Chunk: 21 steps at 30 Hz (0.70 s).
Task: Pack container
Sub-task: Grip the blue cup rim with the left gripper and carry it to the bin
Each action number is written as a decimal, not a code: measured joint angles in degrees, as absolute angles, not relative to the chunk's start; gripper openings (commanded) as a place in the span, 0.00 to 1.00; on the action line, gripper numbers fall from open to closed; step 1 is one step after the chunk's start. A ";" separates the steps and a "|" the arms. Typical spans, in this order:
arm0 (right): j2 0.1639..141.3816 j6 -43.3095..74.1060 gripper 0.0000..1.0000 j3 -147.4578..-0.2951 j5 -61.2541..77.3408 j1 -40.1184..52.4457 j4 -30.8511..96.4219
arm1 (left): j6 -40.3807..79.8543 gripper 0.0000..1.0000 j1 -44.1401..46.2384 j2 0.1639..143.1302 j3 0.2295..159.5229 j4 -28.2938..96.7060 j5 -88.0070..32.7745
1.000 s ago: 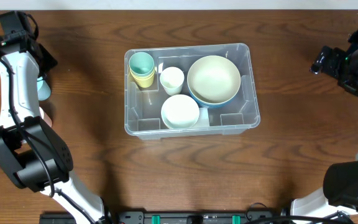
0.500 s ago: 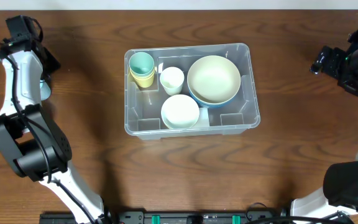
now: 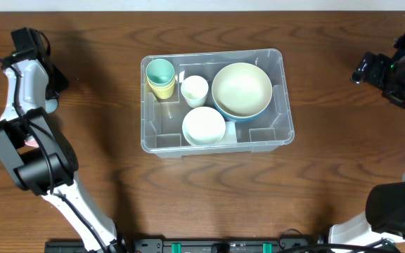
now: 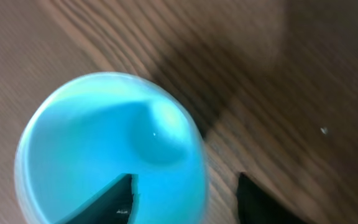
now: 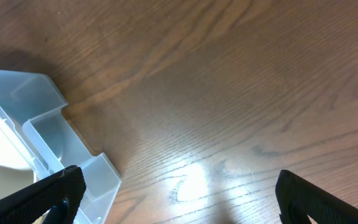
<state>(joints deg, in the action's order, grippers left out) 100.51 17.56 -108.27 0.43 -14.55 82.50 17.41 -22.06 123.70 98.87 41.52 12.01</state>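
The large clear rectangular plastic container (image 3: 162, 133) is sitting mid-table between the arms. The left gripper (image 4: 185, 199) is straddling the rim of a round light-blue plastic cup (image 4: 92, 137), half open, gripping nothing. Overhead, the arm is largely hiding this cup. The right gripper (image 5: 179, 199) is gaping wide, empty.

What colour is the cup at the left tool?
Light blue cup; it shows best in the left wrist view.

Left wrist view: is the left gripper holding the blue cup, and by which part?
Not gripped that I can see. The left gripper straddles the wall of the blue cup at its rim, one finger inside, one outside, gaps showing.
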 measured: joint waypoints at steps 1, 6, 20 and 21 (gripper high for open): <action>100.51 17.56 0.99 -108.27 0.43 -14.55 82.50 | 17.12 0.30 -22.09 124.16 98.87 41.52 12.01; 100.51 17.58 0.99 -108.27 0.43 -14.55 82.50 | 16.73 0.07 -22.09 124.64 98.87 41.50 11.75; 100.51 17.56 0.99 -108.27 0.45 -14.55 82.52 | 16.53 0.06 -20.84 121.54 99.22 46.68 -2.28; 100.51 17.56 0.99 -108.27 0.43 -14.55 82.50 | 16.53 0.06 -20.32 120.27 99.20 47.07 -3.18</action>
<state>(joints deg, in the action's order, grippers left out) 100.51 17.56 -108.27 0.43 -14.55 82.50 16.53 -20.32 120.27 99.20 47.07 -3.18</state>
